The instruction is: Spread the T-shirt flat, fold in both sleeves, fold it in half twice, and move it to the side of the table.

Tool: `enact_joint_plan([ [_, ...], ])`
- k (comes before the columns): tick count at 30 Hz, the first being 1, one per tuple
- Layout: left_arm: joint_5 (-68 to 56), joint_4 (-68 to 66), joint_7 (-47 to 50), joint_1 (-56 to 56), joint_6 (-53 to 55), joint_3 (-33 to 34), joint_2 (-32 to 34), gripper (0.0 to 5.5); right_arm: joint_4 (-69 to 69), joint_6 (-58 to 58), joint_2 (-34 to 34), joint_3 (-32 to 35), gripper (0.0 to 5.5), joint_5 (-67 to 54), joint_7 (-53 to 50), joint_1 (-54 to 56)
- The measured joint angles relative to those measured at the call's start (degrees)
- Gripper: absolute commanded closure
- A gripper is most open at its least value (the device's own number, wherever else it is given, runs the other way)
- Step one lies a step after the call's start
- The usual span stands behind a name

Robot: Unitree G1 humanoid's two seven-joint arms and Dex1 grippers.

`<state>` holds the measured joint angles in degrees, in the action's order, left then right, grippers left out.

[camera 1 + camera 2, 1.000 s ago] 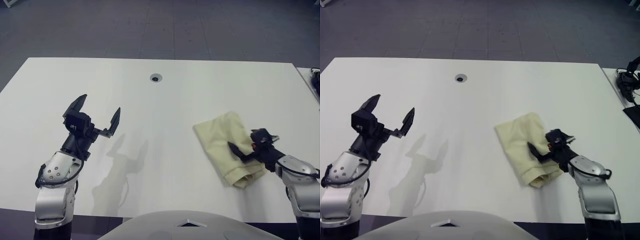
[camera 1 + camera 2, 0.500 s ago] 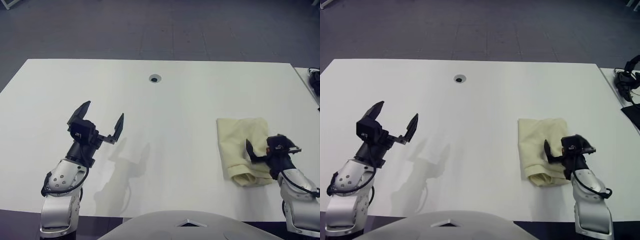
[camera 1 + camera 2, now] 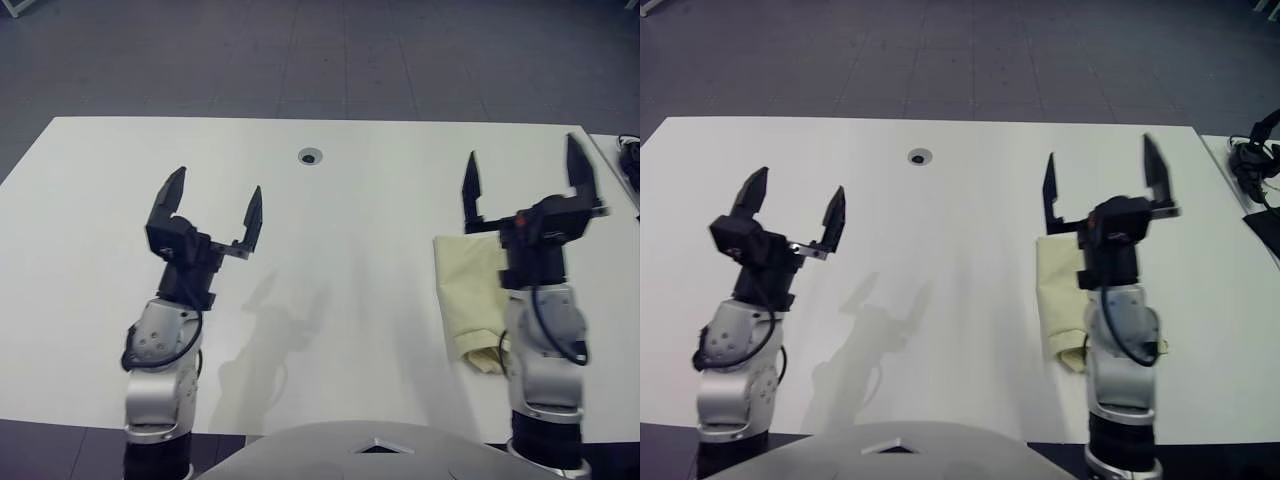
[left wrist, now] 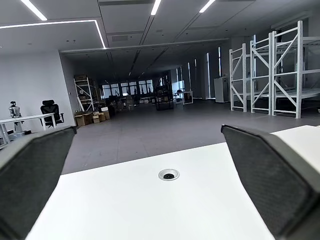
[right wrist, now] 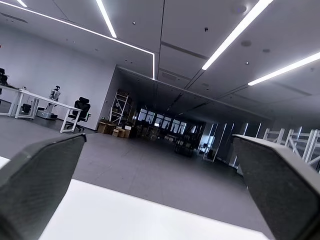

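White table [image 3: 340,260] bears the folded T-shirt [image 3: 465,288] at its right, so we should draw left gripper [image 3: 217,186] and right gripper [image 3: 522,156], both splayed, away without snagging.

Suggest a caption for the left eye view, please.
Folded T-shirt at right; left gripper and right gripper open above table.

The left gripper [image 3: 218,182] points up and forward on a nearly upright forearm, its 2 fingers spread wide with nothing between them. The right gripper [image 3: 521,150] sits higher, its 2 fingers likewise wide apart and empty, above a vertical forearm
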<state>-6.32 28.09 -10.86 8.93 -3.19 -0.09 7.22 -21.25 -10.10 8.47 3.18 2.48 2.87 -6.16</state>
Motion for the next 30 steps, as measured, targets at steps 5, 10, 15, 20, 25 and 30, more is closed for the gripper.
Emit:
enact_joint_plan([
  [5,7.68,-8.64,3.76,-5.51,-7.45,-4.55,-3.19,0.1,12.8,-12.48,-4.58,-2.37,0.11,0.62,-2.41,2.95],
  [10,11.27,-17.83,8.63,-6.03,-15.36,-3.63,-4.45,0.1,21.61,-21.37,-6.6,-1.28,0.11,2.59,-6.44,4.43],
  [15,12.88,-24.98,10.17,-6.04,-22.56,-4.28,-4.91,0.1,25.11,-25.51,-6.77,-1.4,0.11,4.15,-7.69,3.4],
  [20,12.73,-30.59,10.2,-6.91,-26.43,-3.69,-4.68,0.1,27.14,-26.46,-7.63,-2.63,0.11,4.41,-7.68,3.4],
  [25,12.22,-33.15,10.0,-7.98,-28.2,-3.39,-4.41,0.1,28.89,-27.25,-7.61,-2.72,0.11,3.98,-7.42,3.47],
  [30,10.46,-35.82,8.99,-8.97,-28.58,-3.35,-4.49,0.1,30.68,-27.7,-7.65,-2.73,0.11,2.33,-6.72,4.14],
])
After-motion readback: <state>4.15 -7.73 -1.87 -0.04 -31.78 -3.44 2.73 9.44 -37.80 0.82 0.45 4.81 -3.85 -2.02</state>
